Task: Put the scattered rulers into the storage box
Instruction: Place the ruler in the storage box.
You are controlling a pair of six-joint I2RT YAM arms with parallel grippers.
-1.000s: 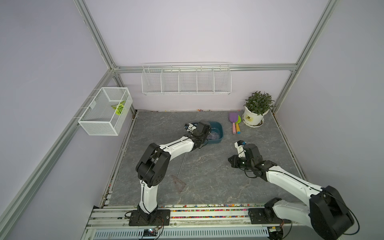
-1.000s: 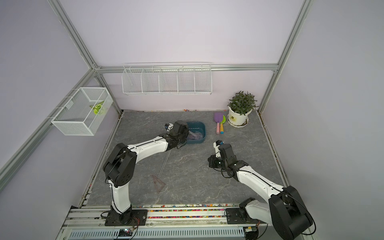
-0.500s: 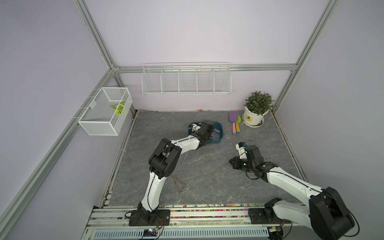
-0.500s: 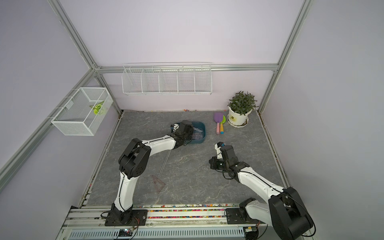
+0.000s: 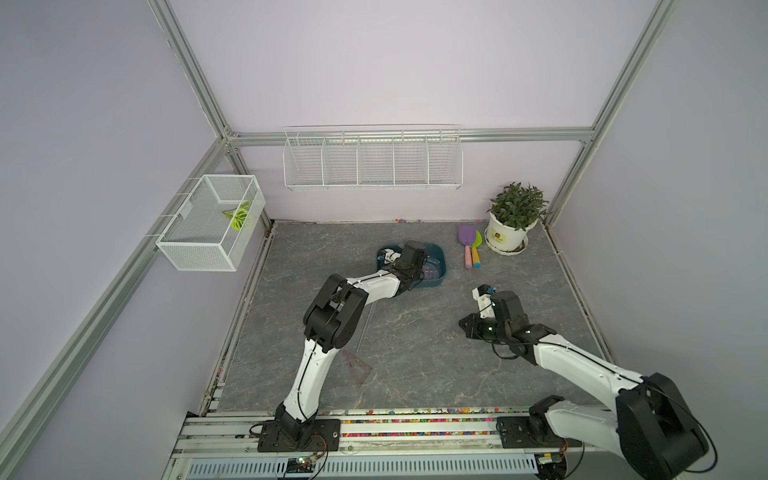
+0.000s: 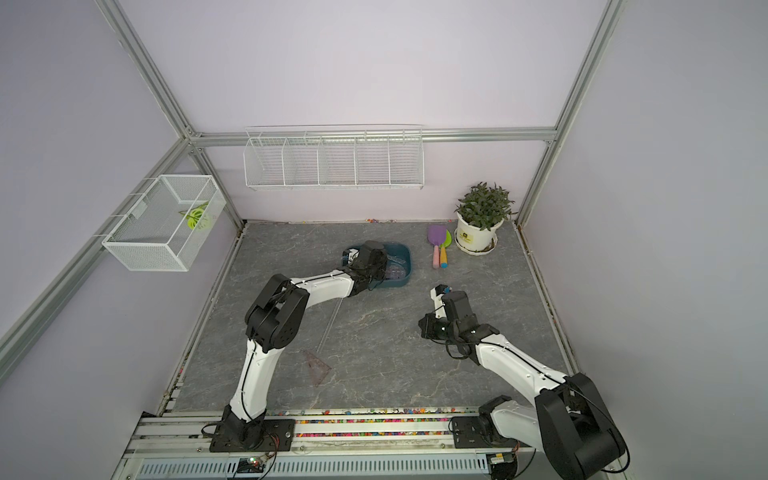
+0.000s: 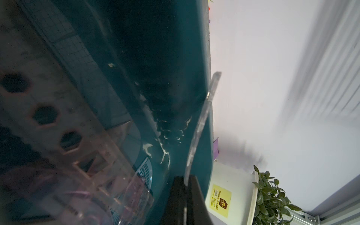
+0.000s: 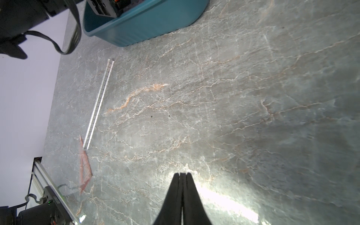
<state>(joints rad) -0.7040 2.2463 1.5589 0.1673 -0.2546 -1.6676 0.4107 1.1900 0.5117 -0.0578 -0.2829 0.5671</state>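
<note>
The grey table (image 5: 436, 353) carries the box (image 5: 441, 270) at its far middle. The left gripper (image 7: 185, 187) is positioned over the box and is clamped on a thin clear strip (image 7: 202, 120), seen edge-on. The right gripper (image 8: 182, 177) is held over bare table right of centre, jaws pressed together, nothing gripped. A long clear ruler (image 5: 365, 328) is laid on the table on the near side of the box. A brown triangle (image 5: 357, 365) is laid just beside its near end. A brownish ruler (image 7: 48, 116) is stored inside the box.
</note>
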